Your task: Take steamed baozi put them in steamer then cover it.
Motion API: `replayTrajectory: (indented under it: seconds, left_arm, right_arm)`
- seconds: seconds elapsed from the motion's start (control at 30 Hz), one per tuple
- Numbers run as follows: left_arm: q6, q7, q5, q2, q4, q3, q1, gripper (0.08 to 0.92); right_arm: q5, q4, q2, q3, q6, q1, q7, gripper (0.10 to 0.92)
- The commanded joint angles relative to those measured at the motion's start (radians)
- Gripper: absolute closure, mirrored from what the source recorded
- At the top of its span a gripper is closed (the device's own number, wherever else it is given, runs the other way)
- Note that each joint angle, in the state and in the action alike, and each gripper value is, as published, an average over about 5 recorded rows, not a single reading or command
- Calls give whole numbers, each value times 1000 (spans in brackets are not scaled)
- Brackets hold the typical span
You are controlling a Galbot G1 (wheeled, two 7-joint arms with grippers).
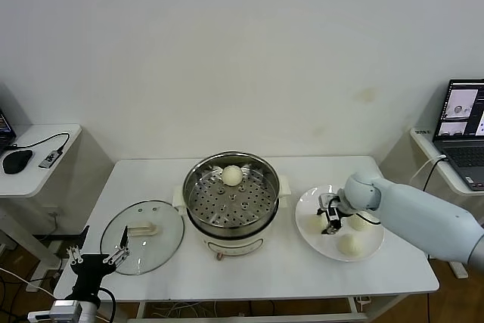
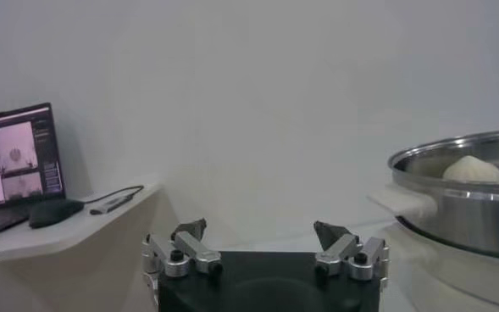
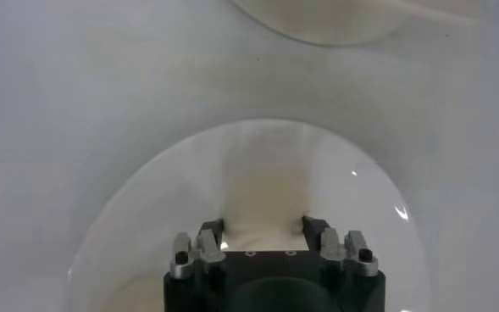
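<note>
The right arm is reaching in from the robot's right, bent down over the white plate on the right part of the white table. The right gripper is pointing down onto the plate, and in the right wrist view its two fingers are pressing against both sides of a steamed baozi, narrowed to the bun's width and gripping it while it is sitting on the plate. Two more baozi are lying on the same plate, one just beside the gripper toward the arm, one nearer the table's front edge; the gripped bun is showing on the gripper's steamer side.

The steamer is standing at the table's middle, uncovered, with one baozi lying on the perforated tray near the far wall. The cover is lying flat on the table to the steamer's left, handle up.

The left gripper is held well up at the table's front-left corner, just beside the cover's rim, its fingers spread wide and holding nothing.

A laptop is sitting on a side desk at the right; a mouse is sitting on another at the left.
</note>
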Motion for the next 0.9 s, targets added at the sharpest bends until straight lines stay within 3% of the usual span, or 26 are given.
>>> replayTrajectory:
  seconds: [0.03, 0.47, 0.7, 0.9]
  left_arm:
    - [1, 1, 0, 2, -1, 2, 0, 177]
    - [9, 6, -6, 22, -6, 21, -12, 177]
    - [8, 5, -12, 34, 12, 34, -29, 177]
    - [6, 4, -15, 41, 23, 34, -40, 177]
  right_arm:
    - [67, 45, -51, -32, -8, 125, -69, 448]
    - [307, 185, -149, -326, -76, 655, -138, 440]
    - [498, 248, -4, -400, -166, 854, -90, 432]
    - [616, 219, 195, -409, -257, 837, -3, 430]
